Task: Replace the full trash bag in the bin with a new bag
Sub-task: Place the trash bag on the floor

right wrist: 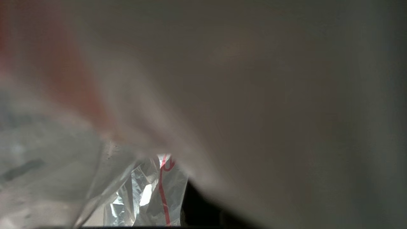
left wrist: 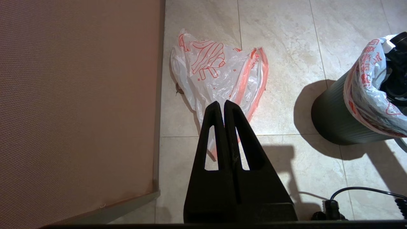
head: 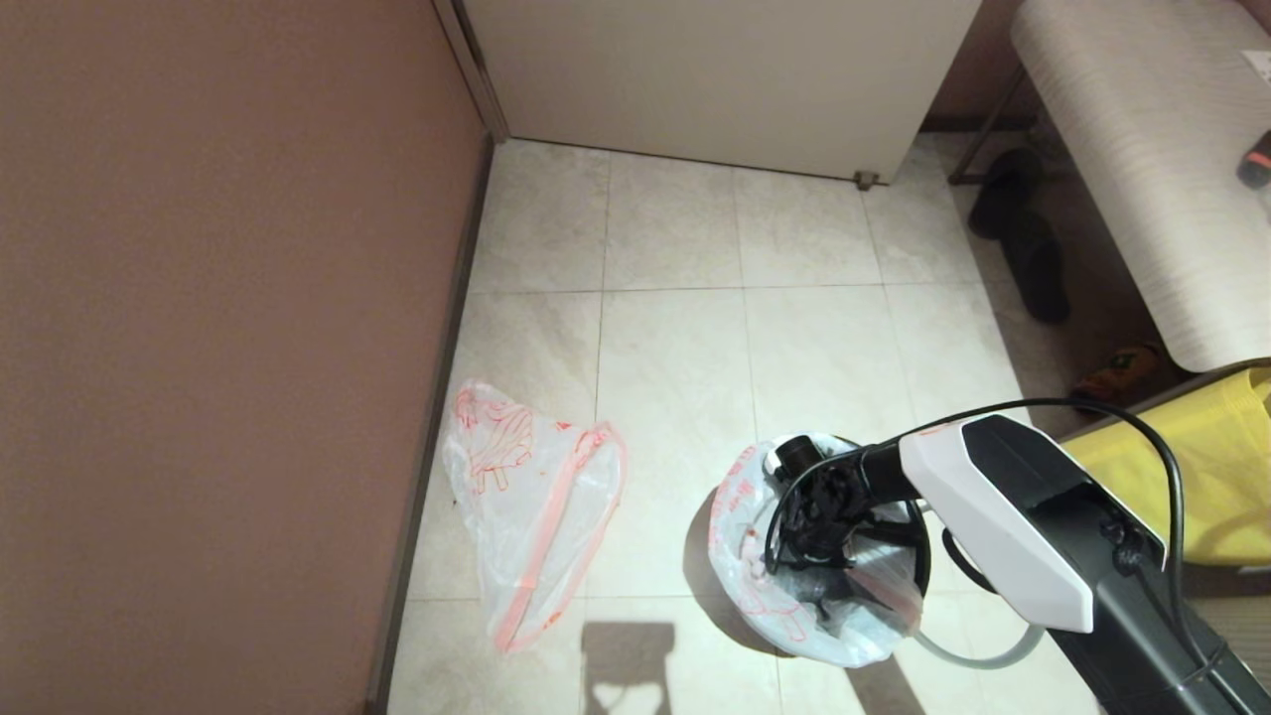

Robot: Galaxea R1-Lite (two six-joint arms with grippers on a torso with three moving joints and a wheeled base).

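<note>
Right arm is down inside the bin, working at the bag.

My right gripper (head: 816, 556) is sunk into the bin (left wrist: 332, 119); the bag in it (head: 740, 516) drapes over the rim, and plastic smothers that wrist camera, so I can't tell how the jaws stand. I'd expect thin, slippery, soft film, easily torn, so gather it at the reddish hem. The limp spare bag (head: 526, 497) lies flat on the floor tiles (head: 675, 328) by the wall, featherlight. My left gripper (left wrist: 224, 108) hovers over it, jaws pressed together, holding nothing.
</note>
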